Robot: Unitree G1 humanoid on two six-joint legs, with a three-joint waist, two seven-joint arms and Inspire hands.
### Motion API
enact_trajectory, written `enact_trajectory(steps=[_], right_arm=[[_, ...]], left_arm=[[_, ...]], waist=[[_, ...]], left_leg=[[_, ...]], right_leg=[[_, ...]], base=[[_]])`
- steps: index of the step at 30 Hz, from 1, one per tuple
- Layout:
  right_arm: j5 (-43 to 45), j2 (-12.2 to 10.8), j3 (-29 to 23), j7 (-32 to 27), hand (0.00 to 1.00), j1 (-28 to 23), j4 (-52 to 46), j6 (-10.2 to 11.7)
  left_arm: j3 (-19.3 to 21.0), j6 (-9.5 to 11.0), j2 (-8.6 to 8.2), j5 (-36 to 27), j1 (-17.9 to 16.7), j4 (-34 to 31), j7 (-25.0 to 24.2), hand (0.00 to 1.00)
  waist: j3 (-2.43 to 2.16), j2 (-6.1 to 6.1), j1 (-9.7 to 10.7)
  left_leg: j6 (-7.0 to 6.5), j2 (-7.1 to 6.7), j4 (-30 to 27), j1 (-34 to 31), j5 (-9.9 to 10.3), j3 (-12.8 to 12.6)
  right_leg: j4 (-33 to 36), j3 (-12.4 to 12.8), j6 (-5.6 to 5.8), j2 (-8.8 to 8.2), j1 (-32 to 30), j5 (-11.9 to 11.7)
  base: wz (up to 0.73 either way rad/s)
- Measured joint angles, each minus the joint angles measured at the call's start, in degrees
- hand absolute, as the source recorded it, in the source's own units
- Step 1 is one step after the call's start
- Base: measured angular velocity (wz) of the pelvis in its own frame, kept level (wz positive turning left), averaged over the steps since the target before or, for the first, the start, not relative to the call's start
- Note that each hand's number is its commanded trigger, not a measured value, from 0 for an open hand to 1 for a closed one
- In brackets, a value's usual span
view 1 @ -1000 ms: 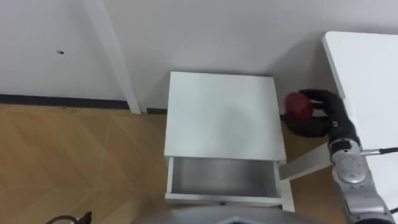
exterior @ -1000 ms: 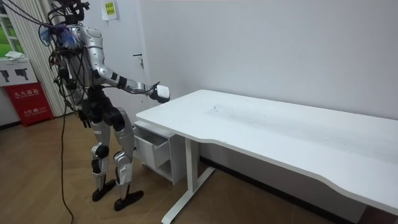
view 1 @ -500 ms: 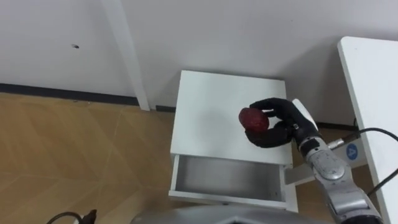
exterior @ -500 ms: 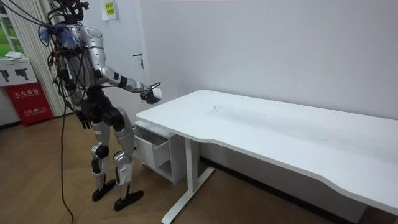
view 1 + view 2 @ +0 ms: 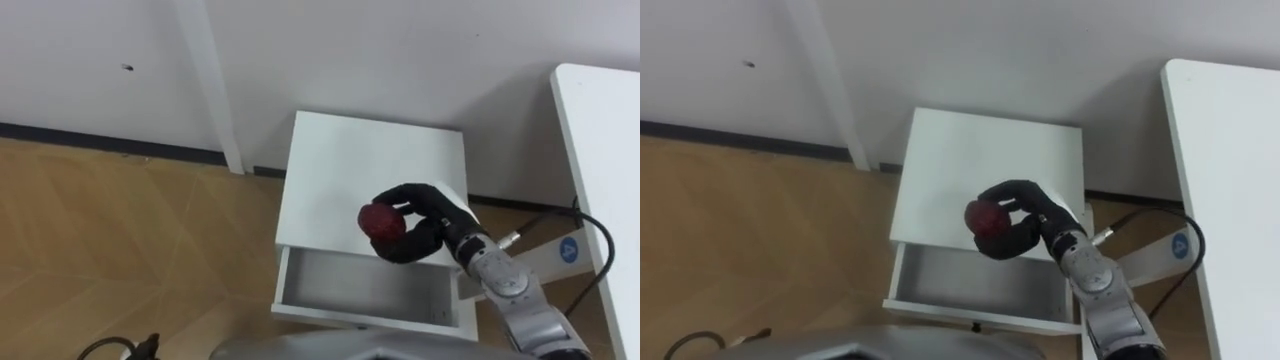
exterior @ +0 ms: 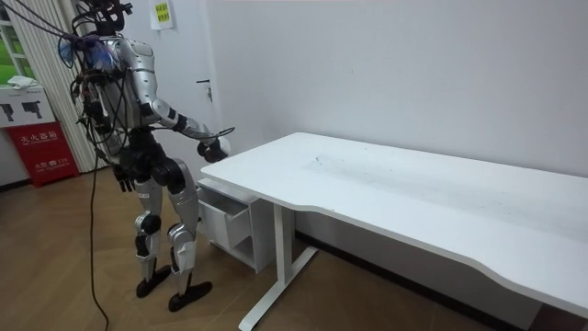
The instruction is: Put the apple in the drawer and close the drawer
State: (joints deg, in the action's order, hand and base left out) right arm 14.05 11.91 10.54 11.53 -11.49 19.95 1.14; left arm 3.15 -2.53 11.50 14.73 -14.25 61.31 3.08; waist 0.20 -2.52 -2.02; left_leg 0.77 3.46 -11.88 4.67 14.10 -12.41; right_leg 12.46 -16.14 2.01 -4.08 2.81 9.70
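While black fingers (image 5: 414,192) of the right hand (image 5: 442,226) clasp a red apple (image 5: 380,221), boxy white cabinet (image 5: 340,165), drawer (image 5: 360,287) open

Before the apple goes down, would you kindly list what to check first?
1. Grip: right hand curled round the apple: ok.
2. The drawer open: ok.
3. Its floor bare: ok where visible.
4. The apple over the opening: cannot tell; it shows against the cabinet top, near its front edge.
5. The hand apart from the desk: ok.
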Motion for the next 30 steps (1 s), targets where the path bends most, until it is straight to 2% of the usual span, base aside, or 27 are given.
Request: enact_trajectory(steps=[1,2,3,8,18,30], right_arm=[[0.0,0.0,0.0,0.0,0.67,0.0,0.0,0.0],[0.0,0.0,0.0,0.0,0.19,0.0,0.0,0.0],[0.3,-0.1,0.0,0.0,0.02,0.0,0.0,0.0],[3.2,-1.1,0.0,0.1,0.00,0.0,0.0,0.0],[6.3,-1.1,-0.4,0.2,0.00,-0.1,1.5,0.0],[6.3,-1.1,-0.5,-1.0,0.00,-0.9,5.1,0.4]], left_arm=[[0.0,0.0,-0.01,0.0,0.0,-0.1,0.0,0.00],[0.0,0.0,-0.01,0.0,0.1,-0.1,0.0,0.00],[0.0,0.0,-0.01,0.0,0.2,-0.1,-0.1,0.00],[0.0,0.0,-0.01,0.0,0.4,-0.3,-0.3,0.00],[0.0,0.0,-0.08,-0.1,0.5,-0.4,-0.9,0.00],[-0.2,-0.1,-0.60,-0.5,-0.1,-0.5,-1.0,0.00]], waist=[[-0.03,-0.03,0.1],[-0.03,-0.02,0.1],[-0.03,-0.02,0.1],[-0.06,0.01,0.2],[-0.36,0.05,0.3],[-0.35,0.04,0.5]], left_leg=[[0.00,0.00,0.0,0.0,0.0,0.0],[0.00,0.01,0.0,0.0,0.0,0.0],[0.00,0.01,0.0,0.0,0.0,0.0],[0.00,0.02,0.1,-0.2,0.0,0.4],[-0.01,-0.08,0.0,-0.2,0.0,0.6],[-0.01,-0.10,0.1,-0.4,0.0,0.8]], right_leg=[[0.0,0.0,0.00,0.00,0.0,0.0],[0.0,0.0,0.00,0.00,0.0,0.0],[0.0,-0.1,0.00,0.00,0.0,0.0],[0.0,-0.8,0.00,-0.07,0.0,0.0],[0.0,-1.2,0.00,-0.16,0.1,0.0],[-0.2,-1.3,0.00,-0.15,0.1,0.0]], base=[[0.00],[0.00],[0.00],[0.03],[0.00],[0.00]])
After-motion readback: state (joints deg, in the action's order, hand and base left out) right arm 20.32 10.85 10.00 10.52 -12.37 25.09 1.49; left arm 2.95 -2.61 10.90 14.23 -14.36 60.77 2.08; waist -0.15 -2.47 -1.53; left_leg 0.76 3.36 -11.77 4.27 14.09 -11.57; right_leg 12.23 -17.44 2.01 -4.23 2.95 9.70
